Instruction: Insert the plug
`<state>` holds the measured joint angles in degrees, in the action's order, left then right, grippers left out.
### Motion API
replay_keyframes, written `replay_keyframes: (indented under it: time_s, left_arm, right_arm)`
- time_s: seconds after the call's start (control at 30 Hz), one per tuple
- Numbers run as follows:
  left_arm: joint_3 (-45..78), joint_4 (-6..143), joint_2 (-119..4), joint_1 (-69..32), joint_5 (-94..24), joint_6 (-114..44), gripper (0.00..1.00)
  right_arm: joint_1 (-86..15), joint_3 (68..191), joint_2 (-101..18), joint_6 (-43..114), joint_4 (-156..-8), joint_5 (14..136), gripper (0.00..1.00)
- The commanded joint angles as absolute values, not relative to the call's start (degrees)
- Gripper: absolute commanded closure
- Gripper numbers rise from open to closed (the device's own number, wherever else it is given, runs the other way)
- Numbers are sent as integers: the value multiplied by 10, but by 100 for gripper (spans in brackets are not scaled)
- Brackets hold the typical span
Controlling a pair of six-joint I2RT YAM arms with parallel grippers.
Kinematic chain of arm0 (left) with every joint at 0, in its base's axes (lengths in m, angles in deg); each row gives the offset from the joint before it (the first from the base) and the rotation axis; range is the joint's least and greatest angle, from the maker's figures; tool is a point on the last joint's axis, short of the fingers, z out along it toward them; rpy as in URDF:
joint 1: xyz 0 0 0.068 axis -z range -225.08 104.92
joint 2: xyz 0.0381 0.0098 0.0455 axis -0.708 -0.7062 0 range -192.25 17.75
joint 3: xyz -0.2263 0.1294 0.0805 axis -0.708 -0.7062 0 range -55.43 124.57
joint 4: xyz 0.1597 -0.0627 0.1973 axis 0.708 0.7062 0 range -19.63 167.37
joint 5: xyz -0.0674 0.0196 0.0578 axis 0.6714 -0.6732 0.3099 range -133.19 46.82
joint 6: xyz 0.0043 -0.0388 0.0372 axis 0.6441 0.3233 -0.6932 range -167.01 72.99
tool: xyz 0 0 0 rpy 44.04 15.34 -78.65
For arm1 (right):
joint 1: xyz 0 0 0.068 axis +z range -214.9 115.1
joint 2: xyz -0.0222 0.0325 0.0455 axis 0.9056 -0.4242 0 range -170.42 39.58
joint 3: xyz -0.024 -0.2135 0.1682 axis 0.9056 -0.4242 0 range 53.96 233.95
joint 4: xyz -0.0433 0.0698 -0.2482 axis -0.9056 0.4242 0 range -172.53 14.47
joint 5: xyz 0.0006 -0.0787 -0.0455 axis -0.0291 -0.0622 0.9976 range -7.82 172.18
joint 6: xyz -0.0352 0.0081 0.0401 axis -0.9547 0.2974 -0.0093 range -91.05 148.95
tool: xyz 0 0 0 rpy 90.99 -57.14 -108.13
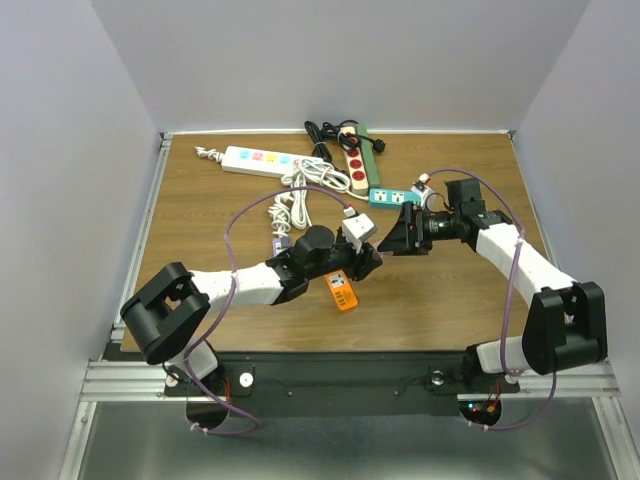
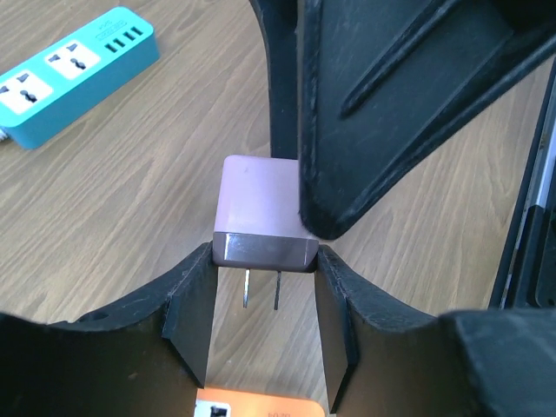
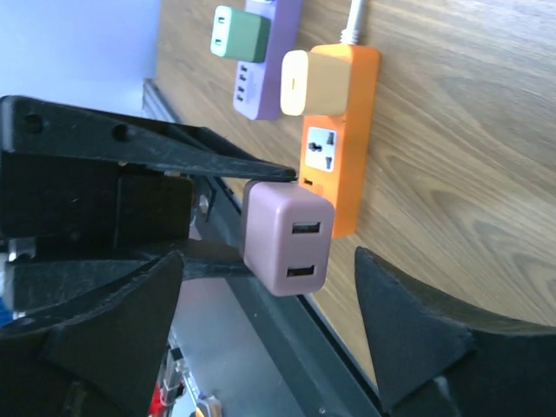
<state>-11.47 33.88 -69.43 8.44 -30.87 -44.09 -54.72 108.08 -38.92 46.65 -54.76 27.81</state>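
left hand (image 2: 265, 261) pinches a boxy plug (image 2: 261, 204) (flat metal prongs (image 2: 248, 288)).

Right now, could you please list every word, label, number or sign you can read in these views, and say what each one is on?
No text can be read in any view.
On the orange power strip: small dark marks, too blurred to read.
On the lilac USB charger: two ports, no marking visible.
On the teal power strip: no legible label.
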Motion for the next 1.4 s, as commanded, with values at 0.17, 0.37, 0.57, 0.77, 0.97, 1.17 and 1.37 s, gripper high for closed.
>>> replay_keyframes:
  time_s: [0.17,0.37,0.57,0.77,0.97,1.17,1.37]
  left_arm:
    - [-130,288,-652,84,-321,-427,99]
    - [-133,279,-651,84,-315,-424,99]
    - [-133,275,-651,84,-310,-424,99]
    - [-132,276,-652,85,-302,-424,99]
    - [-135,275,-652,89,-301,-424,99]
    - [-138,279,-656,92,-313,-409,72]
    - [-139,320,-643,92,-366,-400,27]
  right_arm:
    - [-540,1074,-409,478,-597,209,44]
    - [-536,1077,-419,486,-608,196,50]
    - [-535,1072,-415,493,-619,199,50]
    - [-535,1069,-415,522,-647,203,52]
    - [-535,1056,-416,543,-669,209,65]
    - [-535,1052,-406,565,-688,252,100]
    - [-536,1065,-400,577,-709,308,100]
